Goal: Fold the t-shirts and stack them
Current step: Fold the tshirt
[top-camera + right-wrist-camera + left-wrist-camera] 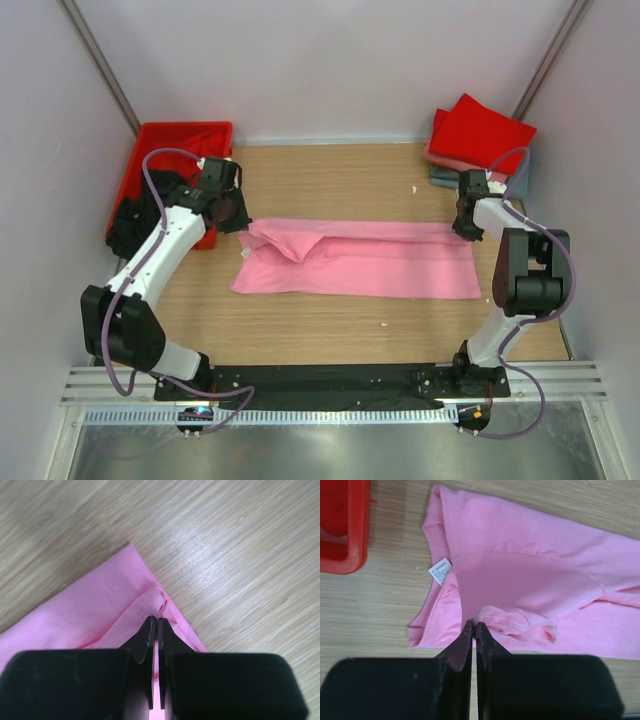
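One pink t-shirt (380,265) lies lengthwise-folded, left gripper (474,626) and right gripper (156,622) pinching its ends. A folded stack (485,135) sits at the table's (330,180) far right corner; more shirts (128,222) wait in the tray (185,125).

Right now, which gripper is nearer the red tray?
Left. The left gripper, pinching one end of the pink t-shirt, sits right beside the red tray; the right gripper pinches the other end, far across the table from it.
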